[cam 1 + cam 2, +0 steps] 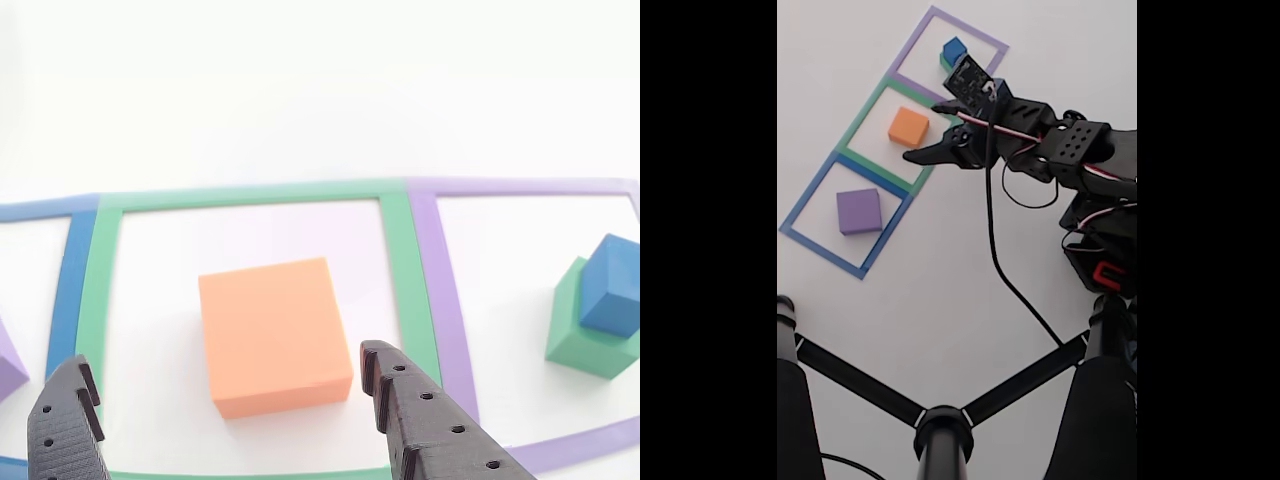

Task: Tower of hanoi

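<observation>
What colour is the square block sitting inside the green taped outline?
Orange: the matte orange square block shows best in the other view, between the open pincer's fingertips.

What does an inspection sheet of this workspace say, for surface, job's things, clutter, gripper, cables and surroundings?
Surface: white table with three taped square outlines, blue, green and purple.
Job's things: flat purple square block in the blue outline; orange square block in the green outline; small blue cube on green cube in the purple outline.
Clutter: nothing seen.
Gripper: black two-finger gripper open, empty, near the orange block.
Cables: black cable trailing from the arm across the table.
Surroundings: black stand legs in the fixed view's foreground.
</observation>
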